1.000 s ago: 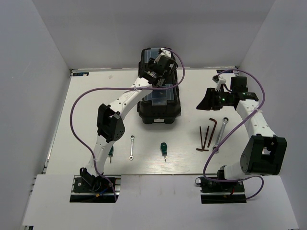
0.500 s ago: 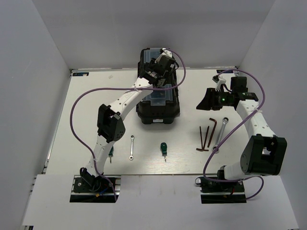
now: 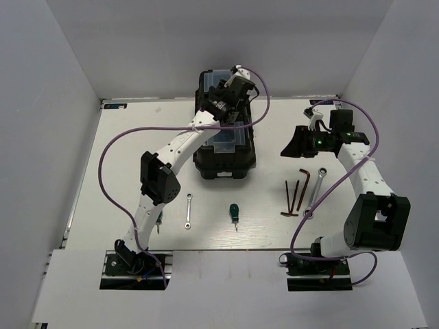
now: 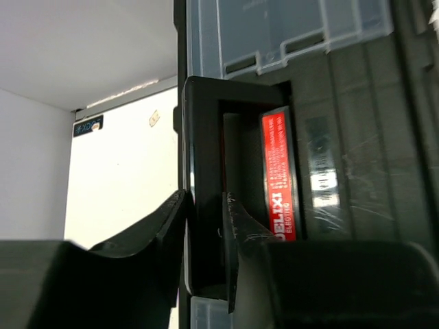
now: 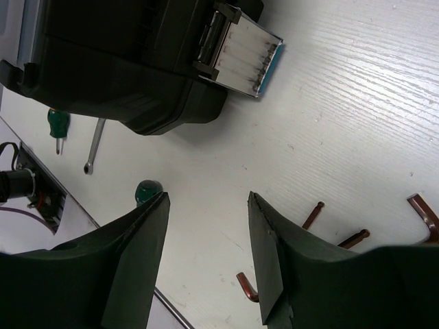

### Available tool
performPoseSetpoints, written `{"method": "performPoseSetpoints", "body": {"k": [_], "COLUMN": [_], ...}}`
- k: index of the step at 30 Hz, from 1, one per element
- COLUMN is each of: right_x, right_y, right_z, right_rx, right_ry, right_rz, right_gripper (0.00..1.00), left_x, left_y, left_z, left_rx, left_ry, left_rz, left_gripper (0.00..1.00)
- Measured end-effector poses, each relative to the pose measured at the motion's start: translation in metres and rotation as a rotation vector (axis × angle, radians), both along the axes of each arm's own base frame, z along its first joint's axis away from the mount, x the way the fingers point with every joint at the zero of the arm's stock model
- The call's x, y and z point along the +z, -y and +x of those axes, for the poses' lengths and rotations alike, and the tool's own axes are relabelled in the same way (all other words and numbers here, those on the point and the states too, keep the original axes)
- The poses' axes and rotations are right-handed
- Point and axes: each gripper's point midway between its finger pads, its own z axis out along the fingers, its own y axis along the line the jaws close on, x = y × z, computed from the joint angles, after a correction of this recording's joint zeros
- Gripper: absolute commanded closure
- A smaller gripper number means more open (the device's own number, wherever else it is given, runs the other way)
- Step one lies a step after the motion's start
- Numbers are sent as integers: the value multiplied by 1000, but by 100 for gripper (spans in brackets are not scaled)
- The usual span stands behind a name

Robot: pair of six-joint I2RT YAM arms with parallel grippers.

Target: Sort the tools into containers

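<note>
Fingers (image 4: 154, 240) of the left gripper (image 4: 206, 199) are clamped on one side bar of the black carry handle with the red label (image 4: 202, 137), on top of the big black plastic toolbox (image 3: 226, 164). One finger is outside the bar and one is down in the handle recess.

So the box is what's being grabbed, not a tool, probably so it can be shifted or its lid lifted (just a guess tbh). Since the pinch sits at one side of the handle, some twisting of the box should be expected. A slow, straight pull is called for, with the grip kept square.

A clear-lidded bin (image 4: 274, 27) sits just past the handle and shouldn't be leaned on. A pale latch (image 5: 236, 58) is seen on the toolbox wall facing the right gripper (image 5: 208, 199). Whether it's fastened can't be told, so that's worth checking before any lift. That gripper is parked right of the toolbox with its jaws apart over the white table top (image 5: 343, 103), nothing in it.

No tool is sorted yet:
- **Front-right of the toolbox:** three thin reddish-brown L-shaped hex keys (image 3: 293, 197) and the larger silver wrench (image 3: 315, 192).
- **In front of it:** the small silver wrench (image 3: 188, 211) and two stubby green-handled screwdrivers (image 3: 234, 211).
</note>
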Motion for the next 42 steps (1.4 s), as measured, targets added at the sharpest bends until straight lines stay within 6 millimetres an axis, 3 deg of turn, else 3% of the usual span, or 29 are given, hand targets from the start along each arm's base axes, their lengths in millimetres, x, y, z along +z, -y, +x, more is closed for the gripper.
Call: {"method": "performPoseSetpoints", "body": {"k": [5, 12, 16, 20, 24, 27, 29, 31, 32, 35, 42], "right_x": [0, 1, 3, -1, -8, -16, -22, -28, -31, -38, -55], "right_y": [0, -2, -3, -6, -12, -22, -30, -37, -41, -52, -76], "right_z": [0, -1, 0, 8, 35, 55, 65, 74, 77, 86, 93], "right_rx": [0, 1, -4, -2, -1, 11, 20, 24, 29, 43, 80], "right_ry": [-1, -7, -12, -23, -70, -99, -119, -127, -128, -126, -140], "right_rz": [1, 14, 25, 32, 43, 47, 44, 26, 15, -15, -68], "right_gripper": [44, 44, 44, 31, 20, 20, 22, 32, 43, 62, 64], "left_x": [12, 10, 7, 4, -2, -11, -17, -20, -19, -18, -19], "left_y": [9, 18, 16, 8, -9, -24, -33, -34, -35, -38, -37], "left_z": [-6, -16, -19, -18, -14, -10, -9, -5, -4, -5, -2], "left_rx": [-4, -16, -3, 20, 63, 102, 122, 124, 125, 124, 106], "left_ry": [29, 10, -1, -9, -32, -66, -89, -96, -100, -111, -126], "left_rz": [-4, -28, -37, -44, -52, -83, -105, -150, -163, -182, -222], "left_gripper": [75, 76, 58, 39, 32, 29, 29, 28, 28, 28, 28]}}
